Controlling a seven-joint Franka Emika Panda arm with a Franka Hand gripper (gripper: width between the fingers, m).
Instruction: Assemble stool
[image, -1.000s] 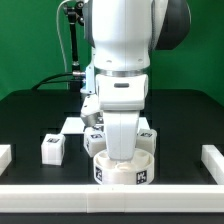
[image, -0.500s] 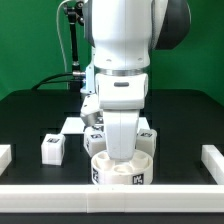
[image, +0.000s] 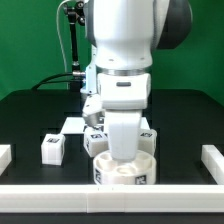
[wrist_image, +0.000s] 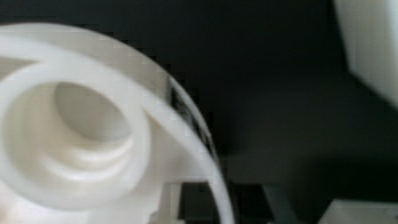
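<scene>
The white round seat disc (image: 125, 172) lies near the table's front edge, with tags on its rim. In the wrist view the disc (wrist_image: 71, 120) fills the left half, hollow side showing. My gripper (wrist_image: 215, 200) has a dark finger on each side of the disc's thin rim and is shut on it. In the exterior view the gripper (image: 125, 152) reaches down into the disc, its fingertips hidden by the hand. One leg block (image: 52, 148) stands apart to the exterior view's left. Two more leg blocks (image: 96, 140) (image: 148, 134) sit just behind the disc.
The marker board (image: 72, 124) lies behind the leg blocks. Plain white bars run along the front edge (image: 60, 194), the exterior view's left (image: 5, 155) and its right (image: 213, 160). A black cable post (image: 72, 40) stands at the back.
The seat disc and the gripper on it have shifted slightly toward the exterior view's right. The leg blocks have not moved.
</scene>
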